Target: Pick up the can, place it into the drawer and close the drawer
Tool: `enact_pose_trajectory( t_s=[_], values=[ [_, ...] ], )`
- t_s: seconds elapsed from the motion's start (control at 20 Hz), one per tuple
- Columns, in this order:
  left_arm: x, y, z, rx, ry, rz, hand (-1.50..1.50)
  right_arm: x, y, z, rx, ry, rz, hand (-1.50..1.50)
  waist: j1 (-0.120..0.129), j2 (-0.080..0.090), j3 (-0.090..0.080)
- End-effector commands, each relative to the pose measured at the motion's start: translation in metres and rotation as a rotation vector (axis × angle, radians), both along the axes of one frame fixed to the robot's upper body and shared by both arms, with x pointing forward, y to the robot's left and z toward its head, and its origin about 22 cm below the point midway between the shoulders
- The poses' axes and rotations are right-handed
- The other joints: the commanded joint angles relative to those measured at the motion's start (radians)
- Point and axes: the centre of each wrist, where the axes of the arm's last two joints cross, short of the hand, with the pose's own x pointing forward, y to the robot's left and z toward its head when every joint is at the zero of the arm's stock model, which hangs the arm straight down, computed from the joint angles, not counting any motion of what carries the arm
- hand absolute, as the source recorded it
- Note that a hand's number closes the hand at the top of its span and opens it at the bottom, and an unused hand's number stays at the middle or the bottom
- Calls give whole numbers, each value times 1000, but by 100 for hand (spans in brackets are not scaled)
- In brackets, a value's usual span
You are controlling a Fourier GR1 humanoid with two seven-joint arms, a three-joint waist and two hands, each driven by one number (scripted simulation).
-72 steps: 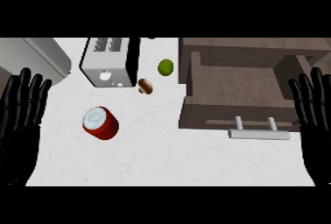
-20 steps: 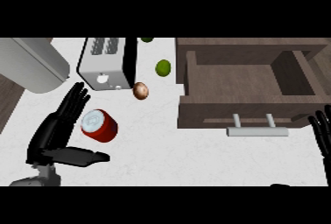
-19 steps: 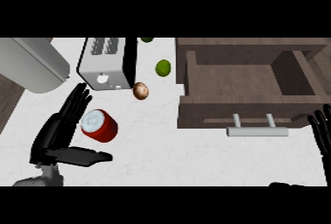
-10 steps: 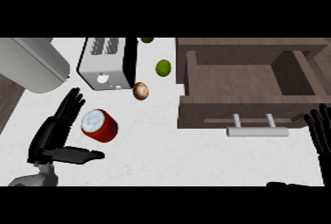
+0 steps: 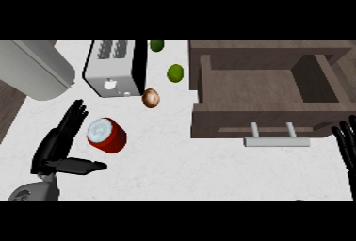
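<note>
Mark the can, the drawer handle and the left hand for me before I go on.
can (image 5: 106, 135): head view, on its red side wall.
drawer handle (image 5: 276, 141): head view, on the middle of the grey bar.
left hand (image 5: 57, 146): head view, on the palm, beside the can.

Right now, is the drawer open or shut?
Open: the drawer is pulled out, its bare wooden bottom shows, and the handle juts forward.

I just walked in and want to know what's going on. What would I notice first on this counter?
Probably the bright red can with a pale lid at the left, with the robot's black left hand open right beside it. Next, the big brown wooden drawer standing open at the right, with a silver handle in front. Behind the can stands a silver toaster.
</note>
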Motion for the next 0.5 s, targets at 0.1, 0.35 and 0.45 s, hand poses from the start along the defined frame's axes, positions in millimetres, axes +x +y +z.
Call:
enact_pose_trajectory(
  t_s=[0.1, 0.35, 0.45],
  values=[
    [5, -6, -30, 1, 25, 1, -150, -7, 22, -2, -9, -6, 6, -150, -2, 0, 0],
    [-14, 22, -30, -8, 29, 15, -150, 2, -1, -6, -14, 4, -8, -150, 2, 0, 0],
    [-4, 9, -32, 2, 36, 25, -150, -10, 16, -2, 5, -28, -9, -150, 0, -1, 0]
  ],
)
